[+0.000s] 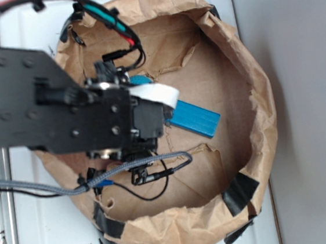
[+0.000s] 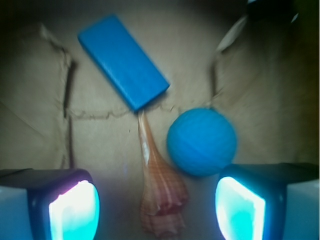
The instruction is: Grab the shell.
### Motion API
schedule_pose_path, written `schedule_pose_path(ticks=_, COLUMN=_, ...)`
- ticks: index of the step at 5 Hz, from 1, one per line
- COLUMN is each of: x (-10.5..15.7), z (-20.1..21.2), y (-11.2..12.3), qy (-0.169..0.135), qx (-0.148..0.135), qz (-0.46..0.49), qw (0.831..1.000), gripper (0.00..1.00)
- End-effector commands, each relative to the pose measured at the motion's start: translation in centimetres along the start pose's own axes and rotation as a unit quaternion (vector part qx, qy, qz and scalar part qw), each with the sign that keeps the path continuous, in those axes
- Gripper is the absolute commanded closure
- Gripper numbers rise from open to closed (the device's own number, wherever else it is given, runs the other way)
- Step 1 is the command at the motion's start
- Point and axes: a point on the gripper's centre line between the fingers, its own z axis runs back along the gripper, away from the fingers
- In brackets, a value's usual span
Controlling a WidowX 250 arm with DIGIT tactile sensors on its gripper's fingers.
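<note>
In the wrist view the shell (image 2: pixel 159 187), tan with reddish-brown stripes, lies on brown paper with its thin tail pointing up toward the blue block (image 2: pixel 122 60). Its wide body sits between my two glowing fingers, untouched by either. My gripper (image 2: pixel 157 212) is open, hovering over the shell. The left pad (image 2: pixel 75 210) and right pad (image 2: pixel 240 207) stand well apart from it. In the exterior view the arm hides the shell; my gripper (image 1: pixel 142 121) is over the paper-lined bowl.
A teal ball (image 2: pixel 201 141) rests just right of the shell's neck, close to the right finger. The blue block (image 1: pixel 195 118) lies beyond. Crumpled brown paper walls (image 1: pixel 253 89) ring the area, taped with black tape (image 1: pixel 240 192). Cables (image 1: pixel 139 177) hang by the arm.
</note>
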Motion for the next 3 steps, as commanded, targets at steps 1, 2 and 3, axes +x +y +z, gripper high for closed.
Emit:
schedule_pose_path(ticks=1, x=-0.4, z=-1.8, y=-0.6, qy=0.013, qx=0.020, qz=-0.003, qw=1.000, gripper=0.00)
schedule_pose_path(ticks=2, x=-0.4, z=-2.7, y=-0.1, qy=0.022, qx=0.019, qz=0.001, qw=1.000, gripper=0.00)
schedule_pose_path(ticks=3, x=-1.0, z=-3.3, y=0.6, qy=0.027, qx=0.012, qz=-0.002, qw=1.000, gripper=0.00)
